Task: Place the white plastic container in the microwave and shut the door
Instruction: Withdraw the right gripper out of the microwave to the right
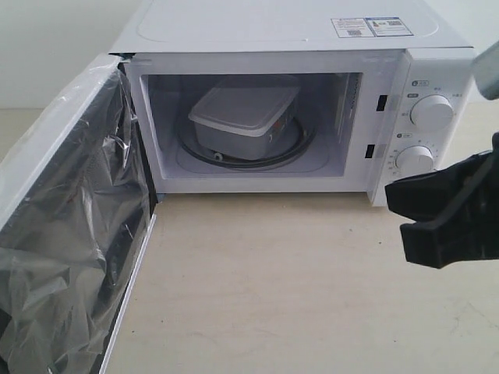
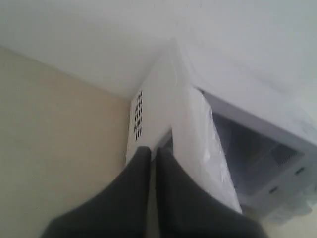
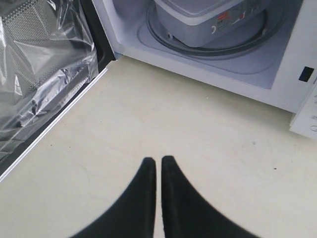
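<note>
The white microwave (image 1: pixel 296 31) stands with its door (image 1: pixel 62 234) swung wide to the left, loose clear film hanging on the inner side. Inside, the white plastic container (image 1: pixel 245 109) sits lidded on the turntable, turned at a slight angle; the right wrist view shows the container (image 3: pixel 198 10) too. My right gripper (image 1: pixel 398 210) hovers shut and empty over the table, in front of the dials, and its tips (image 3: pixel 158 161) point toward the cavity. My left gripper (image 2: pixel 152 151) is shut and empty by the door (image 2: pixel 195 144) edge near the vented side wall (image 2: pixel 143 109); its tips are out of frame in the exterior view.
The beige table (image 1: pixel 273 280) stretches in front of the microwave. Two round dials (image 1: pixel 431 111) sit on the right panel. A dark roller ring (image 1: pixel 257 160) circles under the container. A pale wall rises behind.
</note>
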Robot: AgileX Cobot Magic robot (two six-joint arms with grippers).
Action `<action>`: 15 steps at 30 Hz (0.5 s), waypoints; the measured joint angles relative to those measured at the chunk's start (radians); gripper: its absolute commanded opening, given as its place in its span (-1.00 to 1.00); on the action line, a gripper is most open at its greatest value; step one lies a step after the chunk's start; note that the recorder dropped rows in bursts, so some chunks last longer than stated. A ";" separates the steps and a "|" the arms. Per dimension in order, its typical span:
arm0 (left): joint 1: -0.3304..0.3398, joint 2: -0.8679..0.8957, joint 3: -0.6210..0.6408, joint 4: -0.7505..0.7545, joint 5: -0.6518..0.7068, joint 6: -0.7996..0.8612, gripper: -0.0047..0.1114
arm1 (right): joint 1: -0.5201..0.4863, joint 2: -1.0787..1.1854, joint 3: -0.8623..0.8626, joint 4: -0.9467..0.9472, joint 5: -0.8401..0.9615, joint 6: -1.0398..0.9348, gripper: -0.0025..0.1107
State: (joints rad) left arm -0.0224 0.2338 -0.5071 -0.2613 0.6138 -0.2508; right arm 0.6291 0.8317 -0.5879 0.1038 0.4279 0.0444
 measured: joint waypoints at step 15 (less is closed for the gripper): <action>0.000 0.496 -0.572 0.012 0.595 0.141 -0.84 | 0.000 0.000 0.000 -0.002 0.016 0.000 -0.96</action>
State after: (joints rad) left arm -0.0224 0.7295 -1.0795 -0.2488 1.2084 -0.1100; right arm 0.6291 0.8317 -0.5879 0.1022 0.4442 0.0444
